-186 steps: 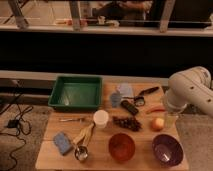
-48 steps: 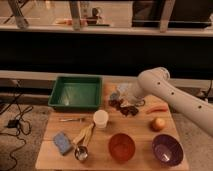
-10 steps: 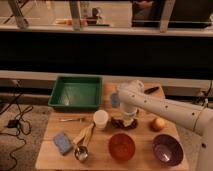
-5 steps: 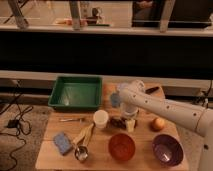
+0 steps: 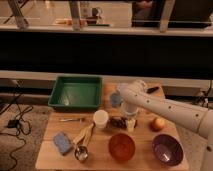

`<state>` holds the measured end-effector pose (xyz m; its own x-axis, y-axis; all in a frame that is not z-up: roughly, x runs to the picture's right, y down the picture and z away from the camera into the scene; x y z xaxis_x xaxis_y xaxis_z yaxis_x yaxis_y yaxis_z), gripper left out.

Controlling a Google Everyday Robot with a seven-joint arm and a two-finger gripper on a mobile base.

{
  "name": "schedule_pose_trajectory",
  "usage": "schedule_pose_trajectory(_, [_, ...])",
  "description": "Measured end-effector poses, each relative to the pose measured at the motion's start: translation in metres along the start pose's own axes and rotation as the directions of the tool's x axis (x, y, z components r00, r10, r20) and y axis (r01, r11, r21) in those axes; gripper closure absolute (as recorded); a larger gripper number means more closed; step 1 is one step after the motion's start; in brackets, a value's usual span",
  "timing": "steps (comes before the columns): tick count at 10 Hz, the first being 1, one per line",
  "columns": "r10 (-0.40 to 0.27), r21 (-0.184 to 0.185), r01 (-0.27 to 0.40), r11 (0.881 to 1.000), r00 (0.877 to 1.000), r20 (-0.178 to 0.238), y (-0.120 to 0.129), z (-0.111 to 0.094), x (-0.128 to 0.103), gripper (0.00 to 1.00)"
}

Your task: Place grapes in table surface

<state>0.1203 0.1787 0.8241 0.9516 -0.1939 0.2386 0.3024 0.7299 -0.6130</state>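
Note:
The grapes [image 5: 118, 121], a small dark bunch, lie on the tan wooden table surface [image 5: 59, 126] near its middle, just right of a white cup [image 5: 101, 119] and behind the orange bowl [image 5: 122, 146]. My white arm reaches in from the right and bends down. My gripper [image 5: 129, 120] is low over the table, right at the right end of the grapes, which it partly hides. I cannot tell whether it touches them.
A green tray [image 5: 76, 92] stands at the back left. A round yellow-orange fruit [image 5: 158, 123] and a purple bowl [image 5: 167, 149] are at the right. A blue sponge [image 5: 62, 142], a metal scoop [image 5: 81, 151] and a black object [image 5: 152, 90] also lie on the table.
Over the last second the gripper has held still at the grapes. The grapes lie in the same spot on the table.

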Motion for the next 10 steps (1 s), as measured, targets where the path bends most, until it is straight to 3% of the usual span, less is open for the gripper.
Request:
schedule_pose_trajectory(6, [0.0, 0.001, 0.0, 1.0, 1.0, 0.0, 0.0, 0.0, 0.0, 0.23])
schedule_pose_trajectory(10, [0.008, 0.057, -0.008, 0.998, 1.0, 0.014, 0.002, -0.015, -0.002, 0.23])
